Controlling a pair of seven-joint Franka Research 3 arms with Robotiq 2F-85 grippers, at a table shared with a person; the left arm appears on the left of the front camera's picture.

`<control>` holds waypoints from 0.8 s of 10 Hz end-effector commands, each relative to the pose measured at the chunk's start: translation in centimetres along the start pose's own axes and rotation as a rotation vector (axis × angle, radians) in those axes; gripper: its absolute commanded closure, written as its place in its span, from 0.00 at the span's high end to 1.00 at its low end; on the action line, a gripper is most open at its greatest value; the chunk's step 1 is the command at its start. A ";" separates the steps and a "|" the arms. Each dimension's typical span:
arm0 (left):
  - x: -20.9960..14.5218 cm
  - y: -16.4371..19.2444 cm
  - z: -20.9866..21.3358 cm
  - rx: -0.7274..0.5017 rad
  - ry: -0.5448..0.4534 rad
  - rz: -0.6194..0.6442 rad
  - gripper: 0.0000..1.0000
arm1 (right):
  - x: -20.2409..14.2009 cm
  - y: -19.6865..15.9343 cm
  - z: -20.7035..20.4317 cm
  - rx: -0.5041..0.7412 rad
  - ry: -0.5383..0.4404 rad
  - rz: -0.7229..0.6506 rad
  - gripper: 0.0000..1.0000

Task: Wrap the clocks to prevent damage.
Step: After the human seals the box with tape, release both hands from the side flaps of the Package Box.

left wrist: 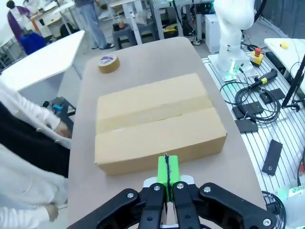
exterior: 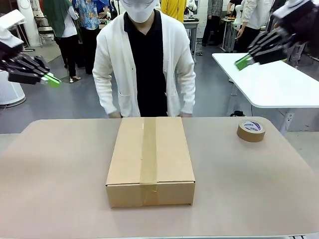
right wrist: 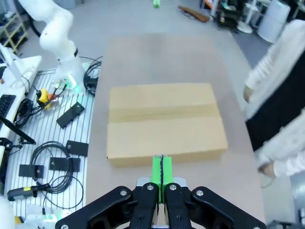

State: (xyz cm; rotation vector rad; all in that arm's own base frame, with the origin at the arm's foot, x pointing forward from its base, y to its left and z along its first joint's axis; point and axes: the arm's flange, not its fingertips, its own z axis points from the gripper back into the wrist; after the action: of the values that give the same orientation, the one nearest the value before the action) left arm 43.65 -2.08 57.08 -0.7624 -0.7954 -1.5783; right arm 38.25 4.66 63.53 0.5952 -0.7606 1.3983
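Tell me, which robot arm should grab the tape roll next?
Probably the right. The tape roll sits on the table's right side, below the right tool. The left tool hangs far across the sealed box. Both are shut, empty.

My left gripper [exterior: 51, 79] is raised at the left side, fingers pressed together and pointing inward and slightly down. My right gripper [exterior: 242, 61] is raised at the right side, likewise closed, green pads [right wrist: 162, 169] touching, pointing inward and down. Neither grips anything.
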 end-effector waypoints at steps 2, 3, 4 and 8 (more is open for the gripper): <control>0.5 -1.5 0.9 0.031 0.065 0.057 0.00 | -2.5 0.1 -0.8 -0.006 0.081 -0.088 0.01; 0.2 -1.6 0.4 0.043 0.097 0.077 0.00 | -2.9 -0.5 -1.6 0.008 0.090 -0.089 0.01; 0.7 -1.1 1.7 0.029 0.032 0.019 0.00 | -1.8 0.2 1.1 -0.024 0.047 -0.046 0.01; 0.7 -1.1 1.7 0.029 0.032 0.019 0.00 | -1.8 0.2 1.1 -0.024 0.047 -0.046 0.01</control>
State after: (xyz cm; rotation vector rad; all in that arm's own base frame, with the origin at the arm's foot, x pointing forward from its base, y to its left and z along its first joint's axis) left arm 42.45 -0.99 58.25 -0.7077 -0.7688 -1.5443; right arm 37.85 2.63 62.82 0.5439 -0.7200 1.3603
